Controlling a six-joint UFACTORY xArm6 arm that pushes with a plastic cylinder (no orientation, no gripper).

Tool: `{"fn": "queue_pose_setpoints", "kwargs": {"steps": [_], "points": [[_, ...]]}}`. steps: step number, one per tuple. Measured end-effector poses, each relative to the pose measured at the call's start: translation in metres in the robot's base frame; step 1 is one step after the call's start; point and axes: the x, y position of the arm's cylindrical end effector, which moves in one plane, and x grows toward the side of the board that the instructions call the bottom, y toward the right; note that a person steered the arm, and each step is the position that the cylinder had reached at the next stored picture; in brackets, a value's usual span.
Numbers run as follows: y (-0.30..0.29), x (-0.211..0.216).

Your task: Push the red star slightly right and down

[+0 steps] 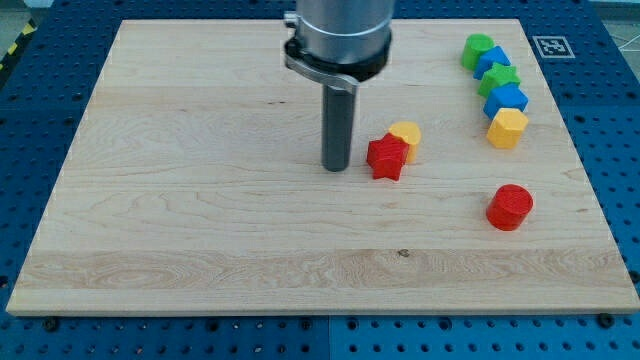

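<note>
The red star [386,157] lies on the wooden board [200,200], right of centre. A yellow block [407,136] touches its upper right side. My tip [336,167] stands on the board just left of the red star, with a small gap between them. The rod rises straight up to the arm's grey collar at the view's top.
A red cylinder [510,207] sits lower right. A column at the upper right holds a green block [477,50], a blue block [493,62], a green block [499,80], a blue block [508,99] and a yellow hexagon [507,128]. A blue pegboard surrounds the board.
</note>
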Motion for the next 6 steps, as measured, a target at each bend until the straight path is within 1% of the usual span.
{"fn": "queue_pose_setpoints", "kwargs": {"steps": [1,2,3,4,6], "points": [[0.003,-0.009],[0.034,-0.009],[0.084,-0.009],[0.106,-0.010],[0.047,-0.040]]}}
